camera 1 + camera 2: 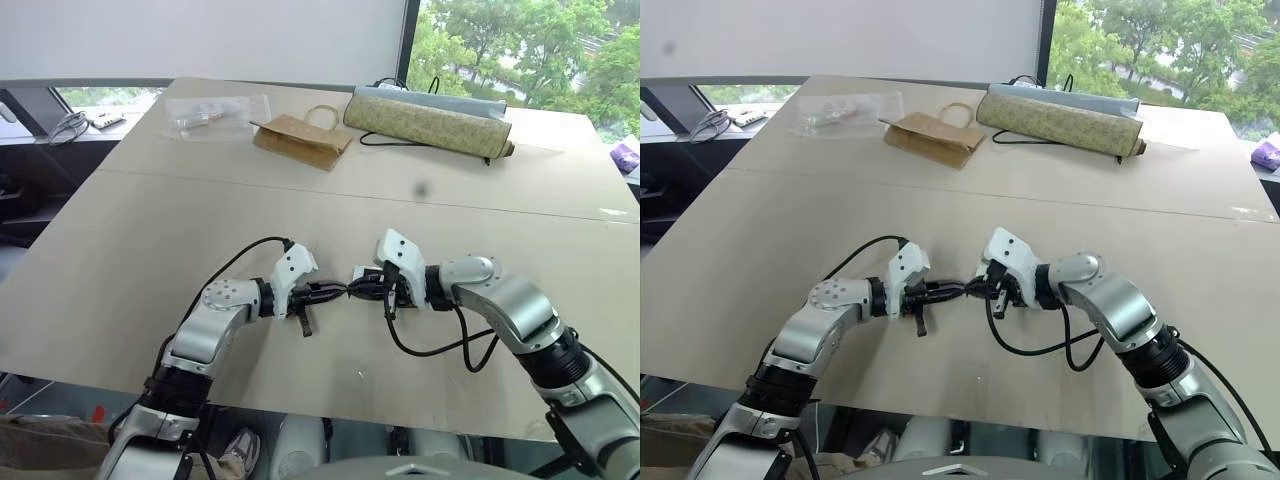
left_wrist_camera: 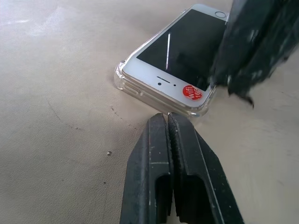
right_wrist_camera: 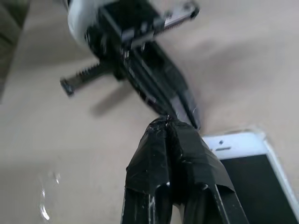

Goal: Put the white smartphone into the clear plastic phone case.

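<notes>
The white smartphone (image 2: 187, 51) lies screen up on the table, a red round sticker near its top end. The clear plastic phone case (image 2: 122, 77) shows as a glossy rim wrapping the phone's near end and corners. My left gripper (image 2: 167, 116) is shut and empty, its tips right at the case's corner. My right gripper (image 3: 167, 122) is also shut, with black-taped fingers (image 2: 252, 51) down over the phone's long edge and hiding part of the screen. In the head view the two grippers (image 1: 348, 289) meet tip to tip near the table's front middle, and the phone is hidden under them.
At the table's far side lie a brown paper bag (image 1: 300, 138), a long olive roll (image 1: 428, 125) with a black cable, and a crinkled clear bag of small items (image 1: 215, 115). The table's front edge (image 1: 300, 410) runs just below my arms.
</notes>
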